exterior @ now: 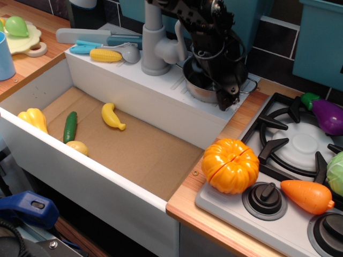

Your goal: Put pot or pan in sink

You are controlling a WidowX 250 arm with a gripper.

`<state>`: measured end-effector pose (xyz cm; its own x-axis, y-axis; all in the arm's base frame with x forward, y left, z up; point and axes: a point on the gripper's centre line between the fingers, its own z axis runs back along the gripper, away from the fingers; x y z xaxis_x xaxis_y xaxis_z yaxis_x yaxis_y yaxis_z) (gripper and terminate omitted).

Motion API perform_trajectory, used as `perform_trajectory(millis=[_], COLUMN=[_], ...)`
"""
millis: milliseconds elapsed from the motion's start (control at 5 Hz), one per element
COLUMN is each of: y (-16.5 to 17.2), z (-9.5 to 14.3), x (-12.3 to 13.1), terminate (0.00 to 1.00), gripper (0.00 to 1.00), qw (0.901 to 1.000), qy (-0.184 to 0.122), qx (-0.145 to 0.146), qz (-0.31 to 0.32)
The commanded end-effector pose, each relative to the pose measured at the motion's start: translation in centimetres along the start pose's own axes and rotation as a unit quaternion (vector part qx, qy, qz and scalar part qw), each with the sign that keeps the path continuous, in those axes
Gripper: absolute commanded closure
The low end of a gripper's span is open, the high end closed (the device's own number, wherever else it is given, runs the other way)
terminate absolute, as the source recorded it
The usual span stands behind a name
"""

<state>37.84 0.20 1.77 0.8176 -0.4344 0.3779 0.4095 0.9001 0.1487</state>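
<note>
The small shiny steel pot stands on the white ledge behind the sink, right of the grey faucet. Its wire handle sticks out to the right. My black gripper reaches down over the pot's right rim, one finger tip by the ledge edge. The arm hides the jaws, so I cannot tell whether they grip the rim. The sink is the big white basin with a brown floor, in front and to the left of the pot.
In the sink lie a yellow banana, a green cucumber, a yellow squash and a small yellow piece. An orange pumpkin sits on the wood counter. The stove holds a carrot and an eggplant.
</note>
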Motion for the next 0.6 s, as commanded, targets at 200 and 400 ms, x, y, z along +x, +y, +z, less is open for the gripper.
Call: perform_trajectory(millis=[200, 400], y=[0.9, -0.6], z=[0.9, 2.0], x=[1.7, 1.4], terminate=[0.0, 0.0], gripper=[1.0, 1.0], qw=[0.9994, 0.9983], qy=[-0.015, -0.002], qx=[-0.01, 0.002], qz=[0.028, 0.059])
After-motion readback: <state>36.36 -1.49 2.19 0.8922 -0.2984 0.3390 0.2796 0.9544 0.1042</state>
